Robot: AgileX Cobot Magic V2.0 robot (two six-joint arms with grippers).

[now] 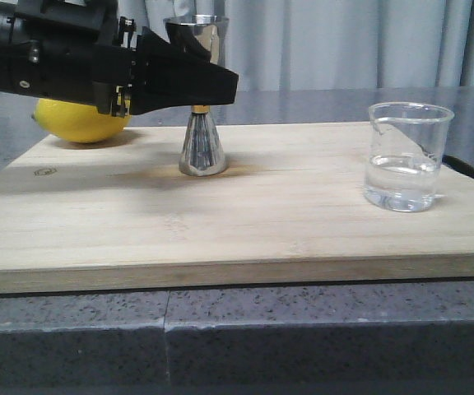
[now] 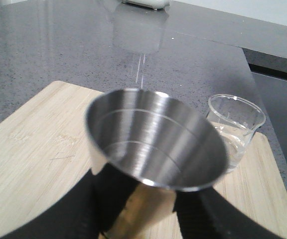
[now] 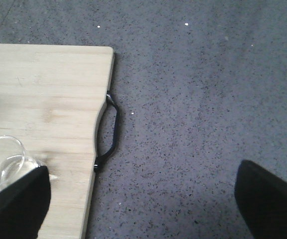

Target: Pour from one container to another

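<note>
Left pincer [image 1: 189,92] clamps jigger [image 1: 202,152]; beaker [image 1: 406,156] clear, part-filled (right pincer [image 3: 143,199] wide).

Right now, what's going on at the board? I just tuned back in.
The left tool is closed around the waist of the metal jigger, which stands upright on the cutting board. The glass beaker, part full of clear liquid, sits untouched on the board's right side. The right tool hangs open near it, holding nothing. A lemon lies behind.
</note>
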